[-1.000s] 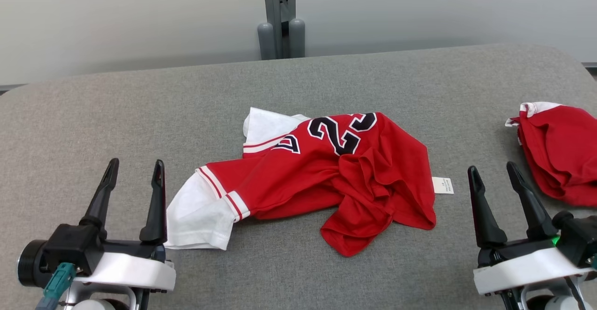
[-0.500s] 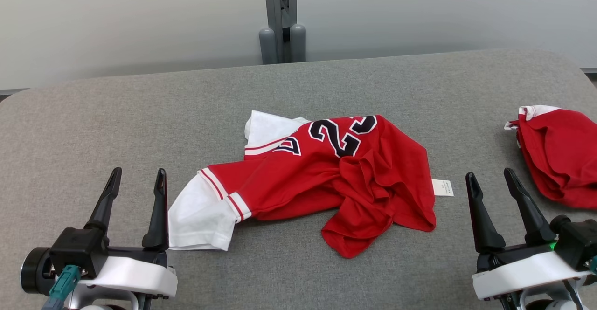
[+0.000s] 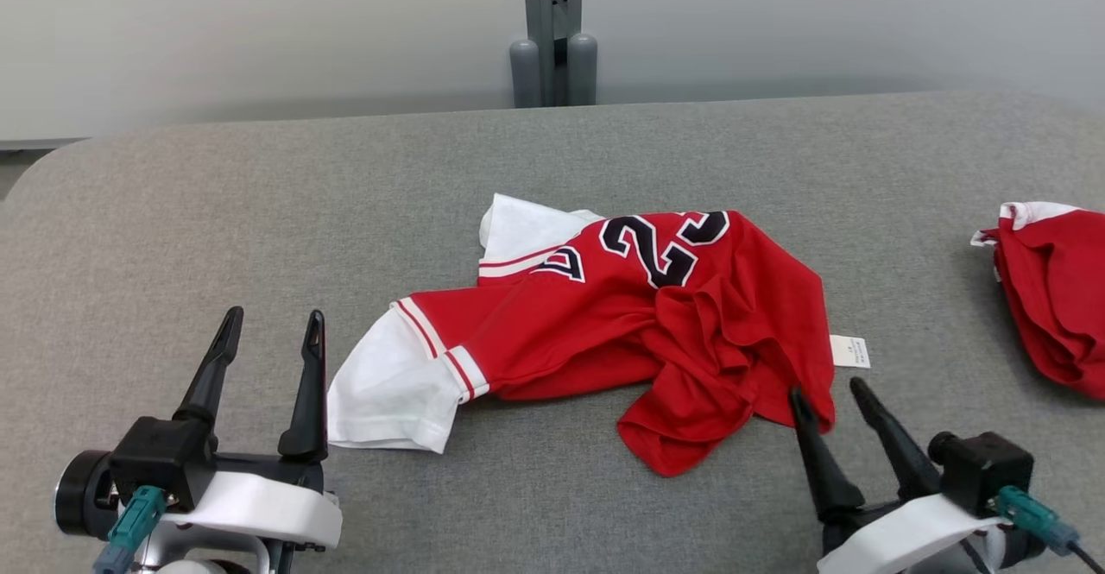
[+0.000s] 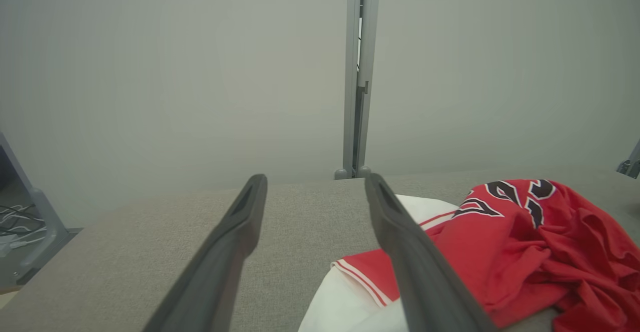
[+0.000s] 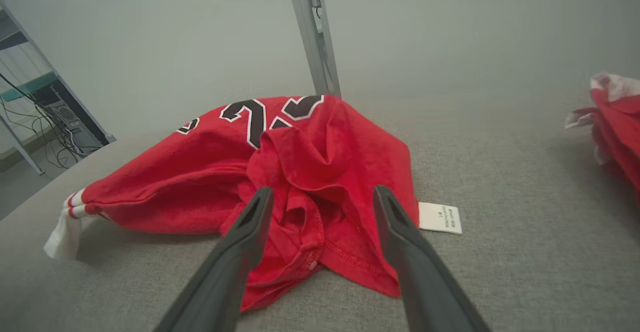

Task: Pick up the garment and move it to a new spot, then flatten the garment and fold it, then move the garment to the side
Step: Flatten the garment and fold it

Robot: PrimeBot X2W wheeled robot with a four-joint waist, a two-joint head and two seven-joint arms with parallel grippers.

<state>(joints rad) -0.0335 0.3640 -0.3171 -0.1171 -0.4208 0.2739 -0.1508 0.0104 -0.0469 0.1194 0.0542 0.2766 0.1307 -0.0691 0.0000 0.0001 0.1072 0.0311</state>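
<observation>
Two wide-open, empty grippers: left gripper [image 3: 275, 313] points forward, right gripper [image 3: 824, 387] tilts toward garment [image 3: 604, 315].

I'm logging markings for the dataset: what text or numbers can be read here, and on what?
"23": black white-edged numerals on the red jersey.
Partial black character left of it: unreadable.
Print on the white tag at the jersey's edge: too small to read.

Bare grey table [image 3: 216, 203] lies open to the left of the crumpled red shirt [image 3: 604, 324] and behind it. Another open strip runs between the shirt and a second red garment [image 3: 1049, 298] at the right edge. A grey post [image 3: 552, 30] stands beyond the table's far edge.
</observation>
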